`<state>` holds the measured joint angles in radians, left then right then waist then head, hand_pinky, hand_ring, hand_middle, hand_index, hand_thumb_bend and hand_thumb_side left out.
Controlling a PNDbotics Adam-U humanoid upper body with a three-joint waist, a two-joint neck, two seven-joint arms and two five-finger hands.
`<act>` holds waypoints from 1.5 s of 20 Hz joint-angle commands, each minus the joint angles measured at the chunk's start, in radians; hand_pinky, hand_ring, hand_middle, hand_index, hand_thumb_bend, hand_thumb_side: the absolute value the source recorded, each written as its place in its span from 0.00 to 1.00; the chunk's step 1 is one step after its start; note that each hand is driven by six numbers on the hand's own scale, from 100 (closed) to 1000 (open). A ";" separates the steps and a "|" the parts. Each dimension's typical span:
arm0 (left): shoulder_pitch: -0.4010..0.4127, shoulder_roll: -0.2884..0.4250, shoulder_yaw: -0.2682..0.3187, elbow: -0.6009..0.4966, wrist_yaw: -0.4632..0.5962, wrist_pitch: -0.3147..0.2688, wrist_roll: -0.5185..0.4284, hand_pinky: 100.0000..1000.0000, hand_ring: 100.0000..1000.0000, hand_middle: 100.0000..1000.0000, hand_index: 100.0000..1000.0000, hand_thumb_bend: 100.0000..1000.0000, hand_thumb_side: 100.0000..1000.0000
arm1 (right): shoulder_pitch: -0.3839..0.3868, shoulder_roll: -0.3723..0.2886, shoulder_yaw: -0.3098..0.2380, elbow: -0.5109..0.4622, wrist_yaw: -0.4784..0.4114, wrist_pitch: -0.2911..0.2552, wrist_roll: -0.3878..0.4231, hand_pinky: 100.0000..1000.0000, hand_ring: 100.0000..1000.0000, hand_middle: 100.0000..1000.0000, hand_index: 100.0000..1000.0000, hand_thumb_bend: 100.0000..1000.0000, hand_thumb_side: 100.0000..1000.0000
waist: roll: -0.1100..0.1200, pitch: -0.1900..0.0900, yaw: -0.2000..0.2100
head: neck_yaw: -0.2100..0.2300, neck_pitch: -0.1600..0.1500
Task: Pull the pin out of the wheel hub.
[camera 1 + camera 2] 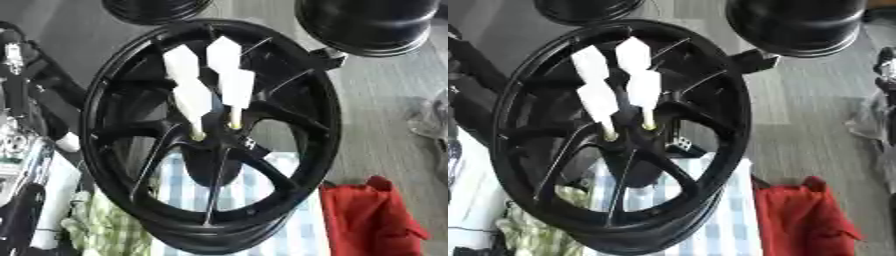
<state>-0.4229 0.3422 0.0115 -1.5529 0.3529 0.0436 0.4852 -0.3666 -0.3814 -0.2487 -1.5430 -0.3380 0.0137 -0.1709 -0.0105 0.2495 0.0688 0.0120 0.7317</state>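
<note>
Grey floor, blue-checked cloth (284, 220) beneath. Black wheel hub (210, 135) upright, centre frame; white-handled pins (194, 102) seated near its centre. No hand visible, state unknowable. Step: reach, then pinch one pin.

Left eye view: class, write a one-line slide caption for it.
Four white pins stand in the hub of a black spoked wheel above a blue checked cloth; no hand visible.
</note>
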 commanded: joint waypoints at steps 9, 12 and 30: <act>0.007 0.042 0.002 -0.007 -0.007 0.000 -0.002 0.62 0.78 0.71 0.74 0.27 0.70 | -0.125 -0.246 0.101 -0.127 -0.015 0.037 0.101 0.91 0.82 0.80 0.79 0.16 0.26 | -0.017 -0.033 -0.016 | 0.002 0.006; 0.011 0.046 0.001 -0.006 -0.008 0.000 -0.002 0.62 0.78 0.71 0.74 0.27 0.70 | -0.175 -0.320 0.136 -0.155 -0.010 0.045 0.137 0.90 0.82 0.80 0.79 0.16 0.24 | -0.023 -0.038 -0.018 | -0.003 0.013; 0.006 0.044 -0.011 -0.008 -0.011 0.004 -0.013 0.62 0.79 0.71 0.74 0.27 0.70 | -0.603 -0.442 0.372 0.027 0.316 -0.043 0.772 0.88 0.82 0.78 0.81 0.25 0.25 | -0.032 -0.033 0.008 | -0.059 0.019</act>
<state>-0.4032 0.3613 0.0016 -1.5461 0.3438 0.0494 0.4764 -0.9475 -0.8102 0.1199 -1.5303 -0.0474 -0.0149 0.5615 -0.0457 0.2308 0.0781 -0.0383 0.7468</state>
